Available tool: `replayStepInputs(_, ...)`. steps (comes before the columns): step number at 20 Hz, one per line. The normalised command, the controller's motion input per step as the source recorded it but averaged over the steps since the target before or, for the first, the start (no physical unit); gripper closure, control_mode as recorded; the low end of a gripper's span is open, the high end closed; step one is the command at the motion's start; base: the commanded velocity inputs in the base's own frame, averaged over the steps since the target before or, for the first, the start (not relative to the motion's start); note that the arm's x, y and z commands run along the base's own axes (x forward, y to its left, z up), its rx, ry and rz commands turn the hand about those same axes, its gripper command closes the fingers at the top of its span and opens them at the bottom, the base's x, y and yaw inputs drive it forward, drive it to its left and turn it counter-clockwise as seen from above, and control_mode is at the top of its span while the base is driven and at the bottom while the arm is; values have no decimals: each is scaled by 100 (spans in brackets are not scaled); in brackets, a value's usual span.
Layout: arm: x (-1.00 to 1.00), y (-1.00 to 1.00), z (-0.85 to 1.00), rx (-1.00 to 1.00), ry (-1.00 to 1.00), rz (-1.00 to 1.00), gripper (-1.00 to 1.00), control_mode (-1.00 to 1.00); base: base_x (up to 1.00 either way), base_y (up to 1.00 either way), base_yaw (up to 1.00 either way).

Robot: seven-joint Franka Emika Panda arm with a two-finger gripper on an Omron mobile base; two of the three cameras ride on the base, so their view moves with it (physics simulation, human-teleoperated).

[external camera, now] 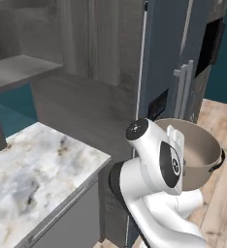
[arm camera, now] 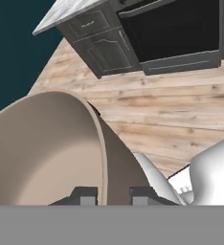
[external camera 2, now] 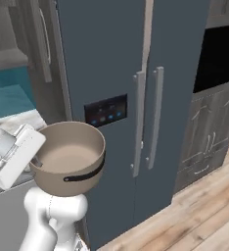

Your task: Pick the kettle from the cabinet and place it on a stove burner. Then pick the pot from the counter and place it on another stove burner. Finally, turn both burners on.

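The tan-beige pot [external camera 2: 70,159], cream inside with a dark side handle, hangs in the air in front of the fridge, held by its rim. My gripper [arm camera: 113,195] is shut on that rim, one fingertip inside the pot wall and one outside. In the right base view the gripper [external camera 2: 36,162] grips the pot's left edge. From the left base view the pot [external camera: 200,145] shows behind my white hand, to the right of the marble counter [external camera: 33,169]. The dark wood-grain cabinet [external camera: 96,43] stands behind the counter. The kettle and the stove burners are out of view.
A tall blue-grey fridge [external camera 2: 106,63] with two long silver handles stands right behind the pot. A black wall oven [external camera 2: 219,59] over dark cabinets is to its right. Wooden floor [arm camera: 181,115] lies below, with a black oven front [arm camera: 176,33] beyond it.
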Motion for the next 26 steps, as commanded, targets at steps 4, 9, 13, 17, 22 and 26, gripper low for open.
replayStepInputs(4,0,0,0,0,0,0,100,100,-26,0,-34)
replayStepInputs(9,0,0,0,0,0,0,100,100,-44,0,-33)
replayStepInputs(13,0,0,0,0,0,0,100,100,-44,0,-31)
replayStepInputs(17,0,0,0,0,0,0,100,100,-55,0,-25)
replayStepInputs(22,0,0,0,0,0,0,100,100,-56,-5,-19)
replayStepInputs(26,0,0,0,0,0,0,100,100,-43,-19,-16)
